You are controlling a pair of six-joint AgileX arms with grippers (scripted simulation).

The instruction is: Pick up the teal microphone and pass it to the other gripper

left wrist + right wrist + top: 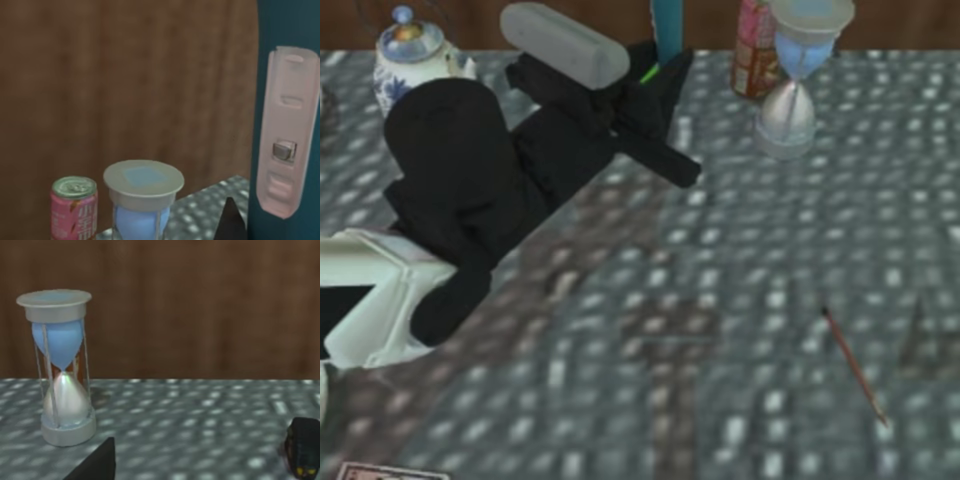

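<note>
The teal microphone (668,28) stands upright at the table's back edge, and its white head is out of view. Up close in the left wrist view, the teal microphone (287,125) shows its white switch plate, level with or above the hourglass top. My left gripper (665,75) is shut on its handle, with one black finger (231,222) against the handle's edge. The right arm is outside the top view. The right wrist view shows only one black finger (102,462) of my right gripper (190,475), which is open, holds nothing and hangs low over the table.
A blue-and-white teapot (415,55) stands at the back left. At the back right are a pink can (755,50) and a blue hourglass (800,80). A thin brown pencil (855,365) lies front right. A small black object (302,450) sits near the right gripper.
</note>
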